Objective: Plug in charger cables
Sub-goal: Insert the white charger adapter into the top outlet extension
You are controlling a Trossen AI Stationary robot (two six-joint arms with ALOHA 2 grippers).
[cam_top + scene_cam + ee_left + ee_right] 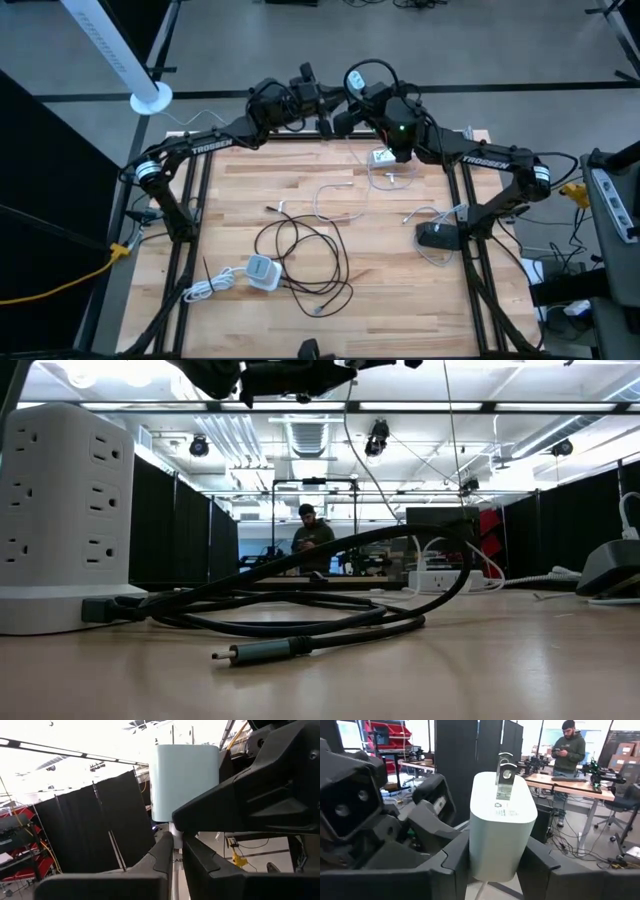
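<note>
Grippers: both are raised above the table's (250,180) 12 o'clock edge in the high view, tips facing each other, close together.
Right gripper (497,854): clamped on the two sides of a white adapter (502,820), an upright rounded block with two metal prongs on its top face.
Left gripper (176,852): fingers drawn to a narrow slot, nipping a pale cable end (174,864); the adapter stands just beyond its tips.
Black cable (300,250): lies in loose loops near the table's 6 o'clock, its plug tip free on the wood at the near edge.
White cable (335,200): a thin curve near the table's centre, its upper end rising to the raised grippers.
Coiled white cable (205,290): at 7 o'clock, touching a white outlet cube (262,271).
Grey cable (425,215): at 3 o'clock, curling round a black box (437,237) at 4 o'clock.
Small white block (382,157): on the wood at 1 o'clock, under the right arm.
Person (570,745): stands well beyond the table, in the room.
</note>
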